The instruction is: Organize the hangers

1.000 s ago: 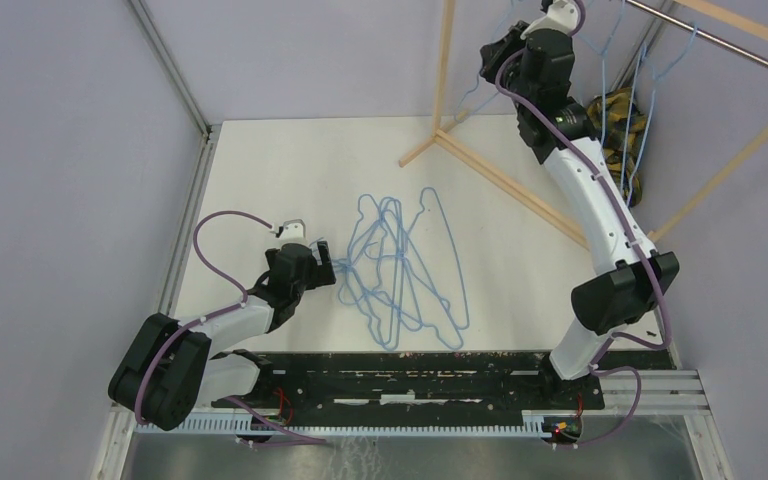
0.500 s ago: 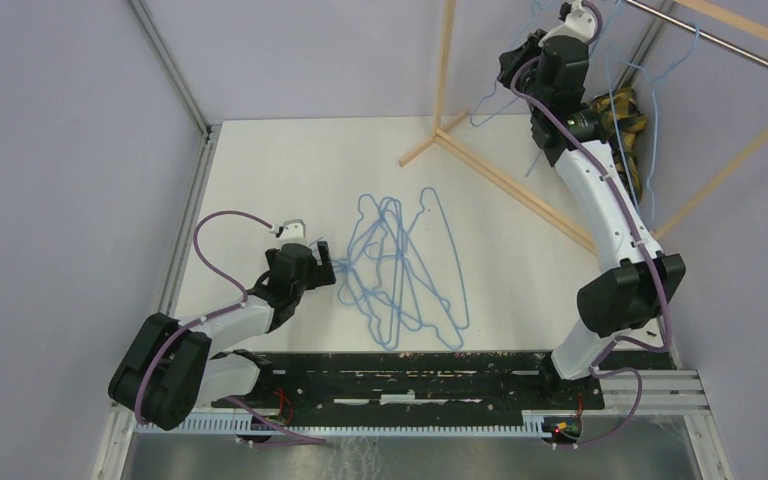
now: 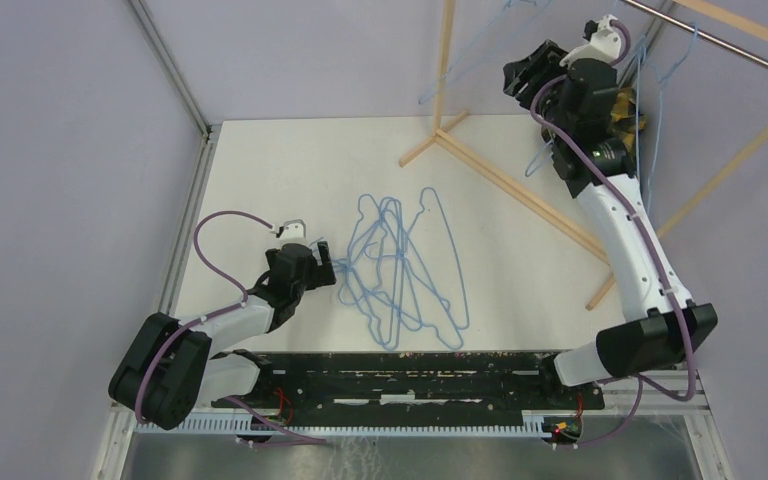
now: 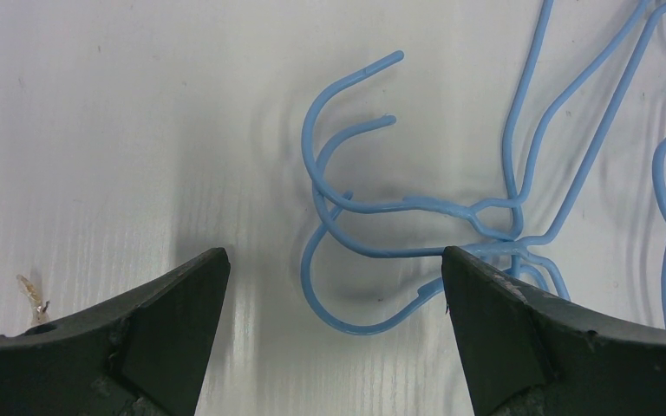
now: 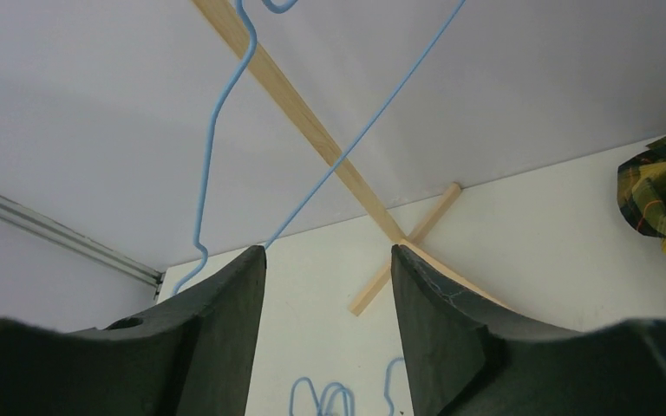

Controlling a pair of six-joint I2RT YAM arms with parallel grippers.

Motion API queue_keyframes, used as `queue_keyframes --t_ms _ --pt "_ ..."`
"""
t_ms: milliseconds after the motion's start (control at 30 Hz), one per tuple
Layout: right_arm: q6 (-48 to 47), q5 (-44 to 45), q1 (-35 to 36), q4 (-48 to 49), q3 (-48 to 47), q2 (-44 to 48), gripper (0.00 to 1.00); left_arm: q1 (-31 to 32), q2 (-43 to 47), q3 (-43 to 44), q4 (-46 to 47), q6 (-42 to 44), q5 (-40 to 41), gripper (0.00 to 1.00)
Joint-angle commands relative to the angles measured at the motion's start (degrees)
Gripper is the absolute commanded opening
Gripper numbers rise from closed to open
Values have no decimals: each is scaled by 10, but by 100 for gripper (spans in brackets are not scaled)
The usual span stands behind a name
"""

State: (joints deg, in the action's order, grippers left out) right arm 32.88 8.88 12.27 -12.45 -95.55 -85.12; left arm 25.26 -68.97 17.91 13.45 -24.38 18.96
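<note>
Right tool (image 5: 329,251) is up beside the wooden rack (image 3: 505,180), jaws apart, nothing clamped. One lifted hanger (image 5: 364,126) runs a wire down to the tip of one finger, touching it or just beside it. Its hook is off the top of the wrist view, so it cannot be told whether it is seated on anything.

Left tool (image 4: 334,256) is low over the counter (image 3: 290,170), jaws apart, straddling the hooks of the hangers (image 3: 405,270) heaped there.

Risks, as judged:
- If the lifted hanger is only half caught, a finger brushing its wire as the arm moves could drag it off. It would likely fall among the rack's crossed feet or toward the plaid cloth (image 5: 663,191).
- Closing the left tool here would probably take several hooks at once (three or so overlap between the jaws). A lift would then haul up a tangle rather than one hanger.
- The wire is thin and smooth and may slip or twist in the pads.

The hangers are thin light-blue wire, triangular, each with a small open hook above a twisted neck. The heap lies flat mid-counter, outlines crossing, hooks bunched toward the left arm
</note>
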Motion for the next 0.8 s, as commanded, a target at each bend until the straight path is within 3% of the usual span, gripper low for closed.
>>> queue_keyframes --t_ms 0,167,300,600,767 --pt "-23 -7 9 13 25 84 64 2 -1 14 25 8 0 99" --pt "-67 -47 48 -13 53 145 65 3 -2 14 25 8 0 99" --pt "-121 -59 144 -78 61 153 64 3 -2 14 25 8 1 99" --pt "-172 10 384 -125 184 76 61 3 3 11 25 7 4 99" --pt "-150 11 425 -108 270 29 60 3 6 10 25 6 6 99"
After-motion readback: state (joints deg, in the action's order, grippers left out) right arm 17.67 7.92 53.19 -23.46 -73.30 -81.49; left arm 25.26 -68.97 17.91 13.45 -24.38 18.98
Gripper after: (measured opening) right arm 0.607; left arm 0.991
